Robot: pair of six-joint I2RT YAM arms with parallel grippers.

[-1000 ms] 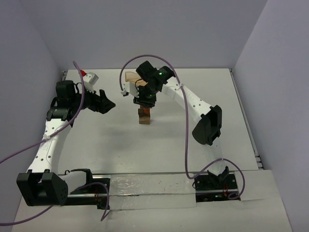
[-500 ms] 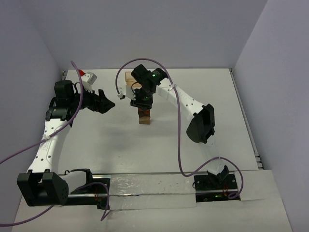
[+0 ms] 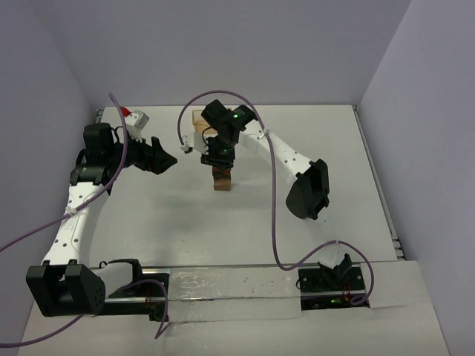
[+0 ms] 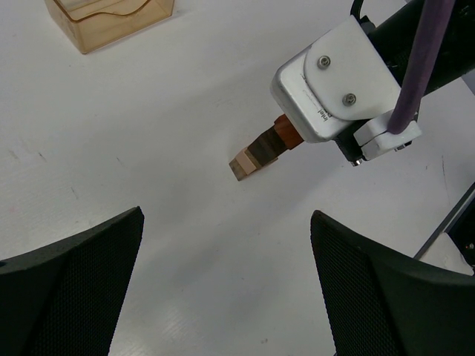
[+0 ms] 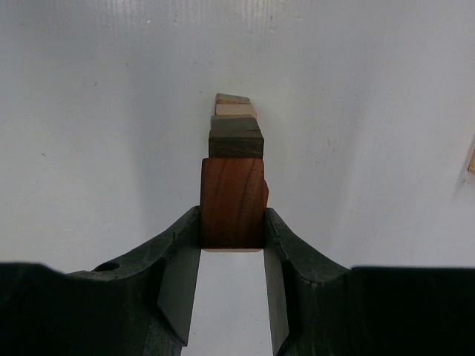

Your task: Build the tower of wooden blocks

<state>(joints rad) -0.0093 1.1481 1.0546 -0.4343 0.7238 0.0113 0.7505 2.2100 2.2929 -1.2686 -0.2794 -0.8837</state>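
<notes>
The wood block tower (image 3: 221, 180) stands mid-table as a short stack. In the right wrist view, tan blocks (image 5: 235, 107) lie lowest, then a dark brown block (image 5: 236, 139). A reddish-brown block (image 5: 233, 199) sits on top, in line with them. My right gripper (image 5: 232, 222) is shut on that reddish-brown block from above (image 3: 220, 154). The left wrist view shows the stack (image 4: 256, 156) with the reddish block touching the dark one. My left gripper (image 3: 168, 159) hovers to the tower's left, open and empty (image 4: 226, 215).
A pale orange translucent tray (image 3: 200, 118) stands just behind the tower, at top left in the left wrist view (image 4: 111, 18). A red and white object (image 3: 136, 116) lies at the back left corner. Purple cables loop above both arms.
The right wrist has shifted slightly left and down over the tower, and its elbow swung left. Over the last half second it has held still. The left arm has not moved.
</notes>
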